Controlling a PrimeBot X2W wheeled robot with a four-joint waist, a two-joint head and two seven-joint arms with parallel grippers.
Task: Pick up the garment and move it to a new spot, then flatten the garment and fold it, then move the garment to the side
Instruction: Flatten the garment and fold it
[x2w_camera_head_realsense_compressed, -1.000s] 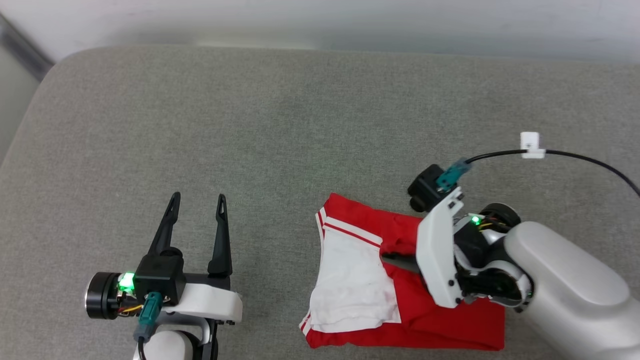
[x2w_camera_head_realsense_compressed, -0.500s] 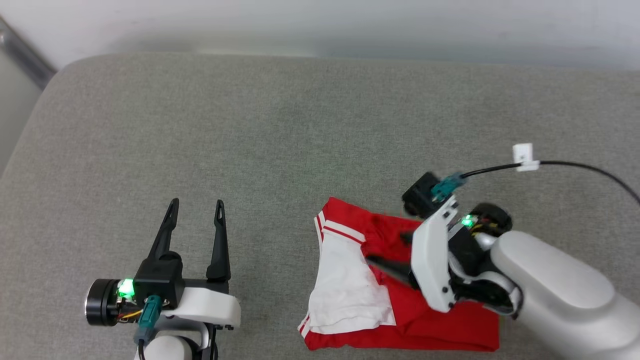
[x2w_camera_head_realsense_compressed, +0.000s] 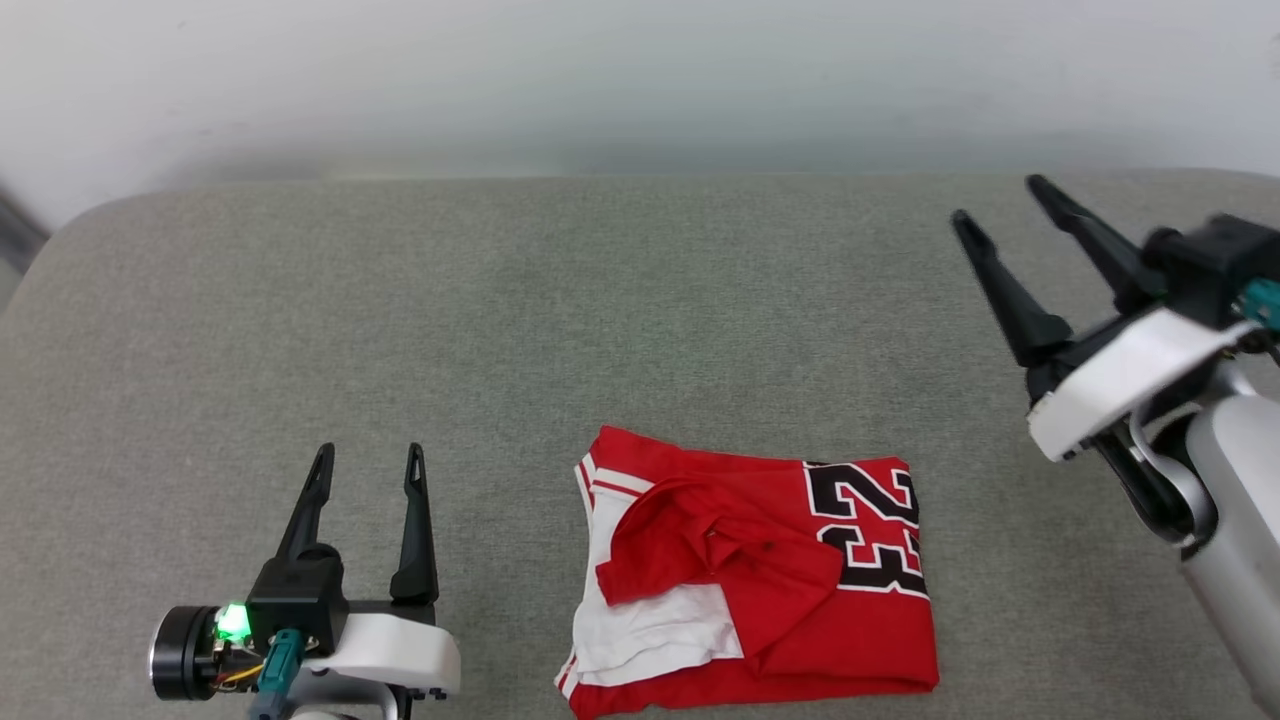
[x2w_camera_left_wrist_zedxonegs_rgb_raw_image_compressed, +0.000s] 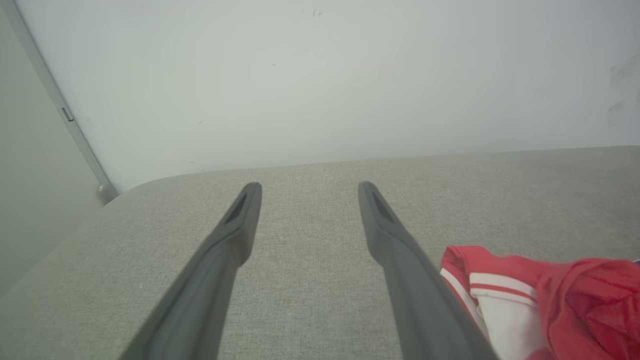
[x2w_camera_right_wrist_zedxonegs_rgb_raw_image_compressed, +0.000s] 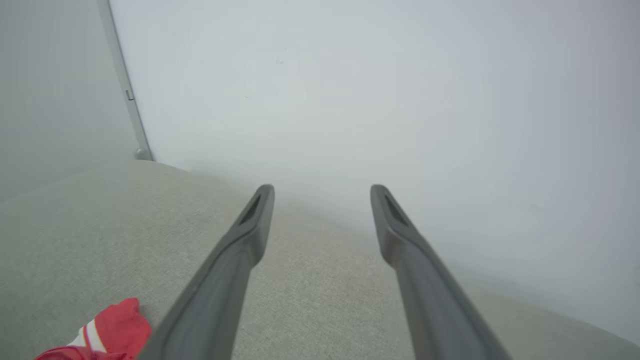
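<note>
Left gripper (x2w_camera_head_realsense_compressed: 368, 455): fingers spread and empty, as a second ago, raised over the grey cushion (x2w_camera_head_realsense_compressed: 600, 300).
Garment (x2w_camera_head_realsense_compressed: 760, 580): folded flat on the cushion, near the left gripper's right side and well apart from the right gripper, on its left. A red flap now lies over the white sleeve, and the black "23" shows.
Right gripper (x2w_camera_head_realsense_compressed: 998, 198): a second ago it pinched the red cloth; now it is raised clear, fingers wide apart, holding nothing.
Head camera: it has shifted.

Black "23", white-outlined, on folded red garment (x2w_camera_head_realsense_compressed: 760, 570)
</note>
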